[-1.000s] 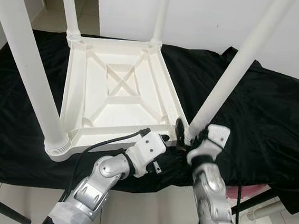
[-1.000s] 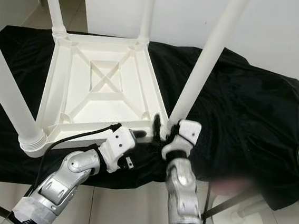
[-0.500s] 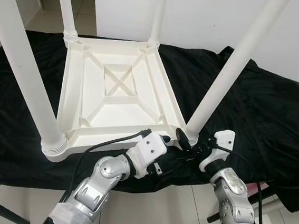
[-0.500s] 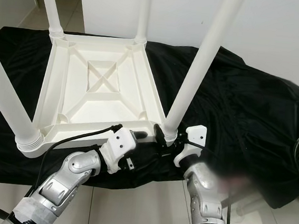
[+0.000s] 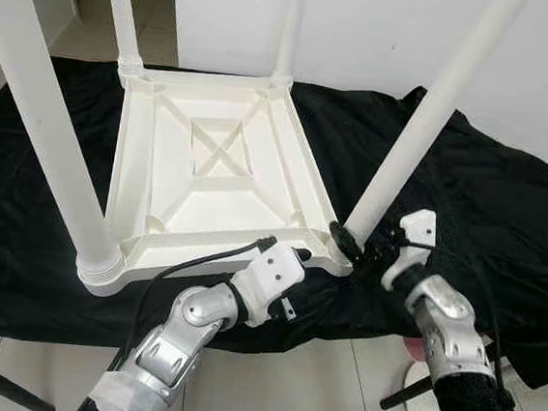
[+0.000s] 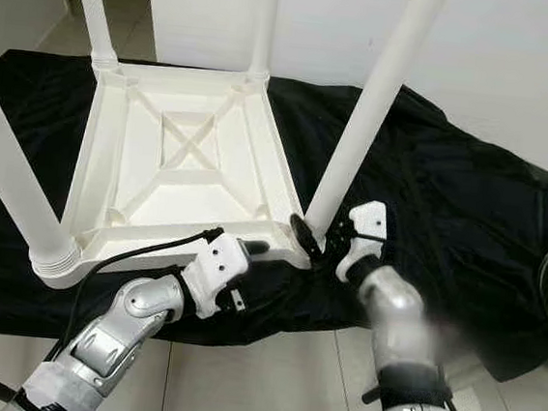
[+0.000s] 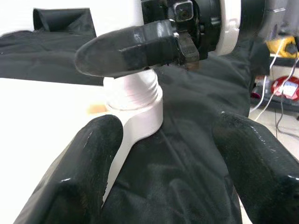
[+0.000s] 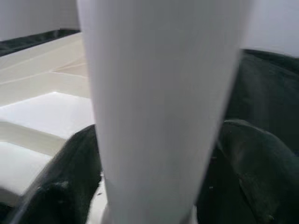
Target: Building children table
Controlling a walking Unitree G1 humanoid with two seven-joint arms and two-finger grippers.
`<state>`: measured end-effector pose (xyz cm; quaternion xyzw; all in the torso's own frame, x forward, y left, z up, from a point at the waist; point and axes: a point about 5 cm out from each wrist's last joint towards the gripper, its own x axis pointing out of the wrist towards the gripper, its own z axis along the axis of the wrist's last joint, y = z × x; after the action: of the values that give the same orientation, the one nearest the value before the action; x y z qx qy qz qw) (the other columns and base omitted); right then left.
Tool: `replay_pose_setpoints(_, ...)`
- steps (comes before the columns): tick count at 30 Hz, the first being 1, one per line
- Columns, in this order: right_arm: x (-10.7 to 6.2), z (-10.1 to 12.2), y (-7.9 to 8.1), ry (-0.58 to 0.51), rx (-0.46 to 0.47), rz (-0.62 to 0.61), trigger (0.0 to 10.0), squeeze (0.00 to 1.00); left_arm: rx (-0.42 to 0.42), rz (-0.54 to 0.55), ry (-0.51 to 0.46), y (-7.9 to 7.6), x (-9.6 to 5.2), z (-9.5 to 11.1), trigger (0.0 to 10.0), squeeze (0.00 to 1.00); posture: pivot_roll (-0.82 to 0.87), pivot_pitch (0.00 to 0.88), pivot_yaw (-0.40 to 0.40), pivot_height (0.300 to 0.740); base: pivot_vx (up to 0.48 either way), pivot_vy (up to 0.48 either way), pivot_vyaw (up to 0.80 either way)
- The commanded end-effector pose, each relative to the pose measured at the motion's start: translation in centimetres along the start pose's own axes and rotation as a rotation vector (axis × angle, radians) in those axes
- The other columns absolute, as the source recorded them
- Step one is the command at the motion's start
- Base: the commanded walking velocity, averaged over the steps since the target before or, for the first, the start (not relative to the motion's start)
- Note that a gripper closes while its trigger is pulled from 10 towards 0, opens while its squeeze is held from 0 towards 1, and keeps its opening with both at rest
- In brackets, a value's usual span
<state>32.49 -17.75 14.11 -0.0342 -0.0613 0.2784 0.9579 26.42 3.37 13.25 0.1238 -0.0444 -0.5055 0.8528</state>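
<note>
left gripper (image 5: 300,259): nearest me, at the tabletop's near right corner. Fingers (image 7: 88,172) spread wide, holding nothing; near edge and black cloth sit between them.
right gripper (image 5: 355,247): at the base of the near right leg (image 5: 411,141), one finger each side of it. Fingers (image 8: 70,182) look just clear of the plastic, though the wrist view is too blurred to be sure of contact. Not a firm clamp, I'd say.
leg socket (image 7: 135,100): threaded collar visible at the joint, right finger lying across it. Seating depth can't be read.
children table (image 5: 220,161): upside down on the black cloth (image 5: 487,207), all four legs pointing up, near right leg leaning outward.
risk 1: if that leg isn't fully home, a sideways nudge could tip it out or cross-thread it.
risk 2: nothing pins the tabletop, so twisting the leg could spin or slide the table on the slick cloth.
risk 3: cloth could bunch under the corner.
far side: white wall (image 5: 388,32) and tiled floor (image 5: 162,5), out of play.
</note>
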Motion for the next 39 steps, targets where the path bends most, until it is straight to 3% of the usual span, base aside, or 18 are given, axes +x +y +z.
replay_pose_setpoints(1,0.0,-0.5,-0.3,0.027,-0.017,0.019,1.5,0.0,0.02,-0.017,0.018,-0.2,0.0,0.0,10.0,0.0,-0.05,0.049,-0.057,0.74,0.0,0.0,0.0)
replay_pose_setpoints(2,0.0,-0.5,-0.3,0.027,-0.017,0.019,1.5,0.0,0.02,-0.017,0.018,-0.2,0.0,0.0,10.0,0.0,-0.05,0.049,-0.057,0.74,0.0,0.0,0.0)
replay_pose_setpoints(3,0.2,-0.6,-0.3,0.038,-0.019,0.035,0.0,0.0,0.033,-0.022,0.029,-0.2,0.0,-0.2,10.0,0.0,-0.04,0.045,-0.059,0.74,0.0,0.0,0.0)
replay_pose_setpoints(14,0.0,-2.1,-0.2,0.109,-0.035,0.062,0.0,0.0,0.029,-0.018,0.022,-0.1,0.2,-0.1,10.0,0.0,-0.04,0.042,-0.061,0.74,0.0,0.0,0.0)
replay_pose_setpoints(15,0.0,-2.2,-0.1,0.109,-0.032,0.061,2.2,0.0,0.029,-0.018,0.022,-0.1,0.2,-0.1,10.0,0.0,-0.05,0.041,-0.061,0.74,0.0,0.0,0.0)
replay_pose_setpoints(18,0.0,-2.2,-0.1,0.108,-0.029,0.059,2.2,0.0,0.03,-0.018,0.021,-0.1,0.2,-0.1,10.0,0.0,-0.05,0.041,-0.062,0.74,0.0,0.0,0.0)
replay_pose_setpoints(19,0.1,-2.3,-0.1,0.108,-0.024,0.053,7.6,0.0,0.029,-0.018,0.021,-0.1,0.2,0.0,10.0,0.0,-0.05,0.041,-0.062,0.74,0.0,0.0,0.0)
replay_pose_setpoints(20,0.1,-2.3,-0.2,0.107,-0.007,0.033,10.0,0.0,0.028,-0.017,0.02,-0.1,0.2,0.0,10.0,0.0,-0.05,0.041,-0.062,0.74,0.0,0.0,0.0)
replay_pose_setpoints(23,0.1,-2.3,-0.2,0.109,0.007,0.003,10.0,0.0,0.025,-0.017,0.019,-0.1,0.2,0.0,10.0,0.0,-0.05,0.046,-0.065,0.74,0.0,0.0,0.0)
replay_pose_setpoints(25,0.3,-2.2,-0.5,0.098,0.045,-0.111,10.0,0.0,0.013,-0.013,0.014,-0.2,0.3,0.0,10.0,0.0,-0.05,0.049,-0.066,0.74,0.0,0.0,0.0)
replay_pose_setpoints(29,0.4,-2.1,-0.3,0.089,0.06,-0.142,10.0,0.0,0.006,-0.011,0.01,-0.3,0.3,0.0,10.0,0.0,-0.05,0.052,-0.067,0.74,0.0,0.0,0.0)
replay_pose_setpoints(34,0.8,-1.4,1.2,0.044,0.104,-0.235,10.0,0.0,-0.004,-0.013,0.008,-0.4,0.2,0.0,10.0,0.0,-0.05,0.059,-0.067,0.74,0.0,0.0,0.0)
replay_pose_setpoints(39,0.9,-1.2,1.5,0.039,0.111,-0.259,10.0,0.0,-0.005,-0.013,0.01,-0.5,0.2,0.0,10.0,0.0,-0.05,0.059,-0.067,0.74,0.0,0.0,0.0)
